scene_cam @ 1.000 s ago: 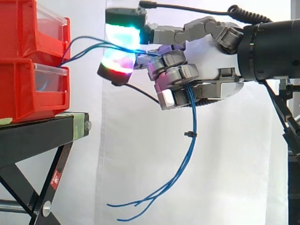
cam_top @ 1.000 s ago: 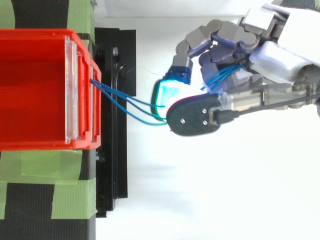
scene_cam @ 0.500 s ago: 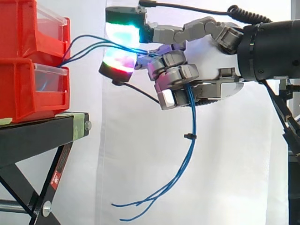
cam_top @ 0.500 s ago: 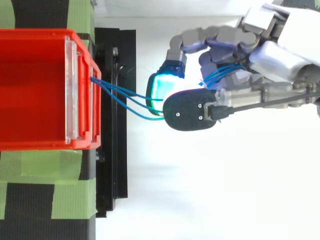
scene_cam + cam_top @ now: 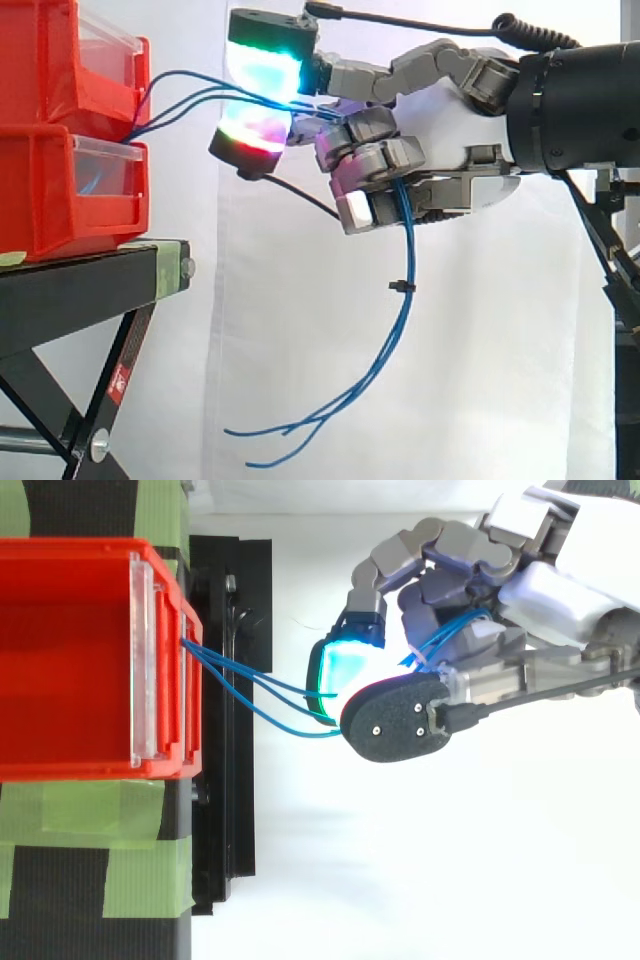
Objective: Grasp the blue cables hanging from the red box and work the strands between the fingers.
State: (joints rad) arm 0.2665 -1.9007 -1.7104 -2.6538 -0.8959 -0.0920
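Before a white curtain [image 5: 300, 350], the blue cables [image 5: 406, 245] run from the front of the lower red box across open air into the hand [image 5: 450, 130], whose curled fingers clasp them while two glowing fingertips [image 5: 262, 66] pinch the strands. The side view shows the loose ends dangling below the hand, bound by a small black tie [image 5: 400, 287]. The top view shows the strands fanning out from the box lip above the black stand [image 5: 225, 780] with its green tape [image 5: 100, 810].
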